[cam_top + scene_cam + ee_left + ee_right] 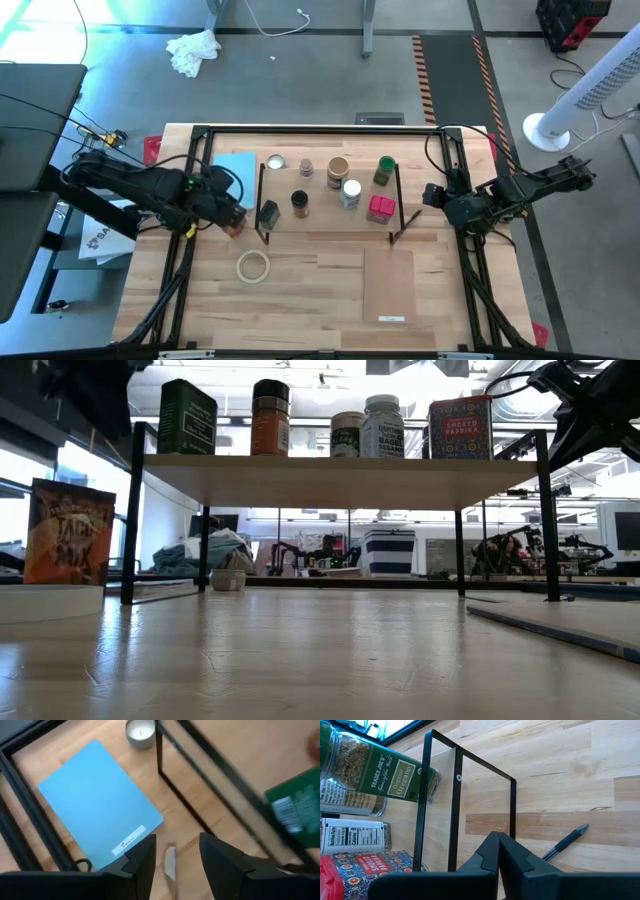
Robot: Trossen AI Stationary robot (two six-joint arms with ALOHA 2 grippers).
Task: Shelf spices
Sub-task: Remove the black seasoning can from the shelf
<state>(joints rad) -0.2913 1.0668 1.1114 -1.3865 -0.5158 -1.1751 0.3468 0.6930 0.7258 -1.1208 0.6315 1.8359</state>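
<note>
Shelf (330,195) stands mid-surface (320,300) with jars on its plank: green jar (385,170), white-lidded jar (351,192), red tin (381,208), tan-topped jar (338,168), dark jar (299,202), pinkish jar (306,168). A small tin (275,162) sits by the blue pad (235,170). Left gripper (232,222) is at the shelf's left end, fingers (142,860) parted, nothing between. Right gripper (432,195) is at the right end, fingers pressed together, near a pen (565,842). Tape ring (253,266) and board (388,283) lie in front.
</note>
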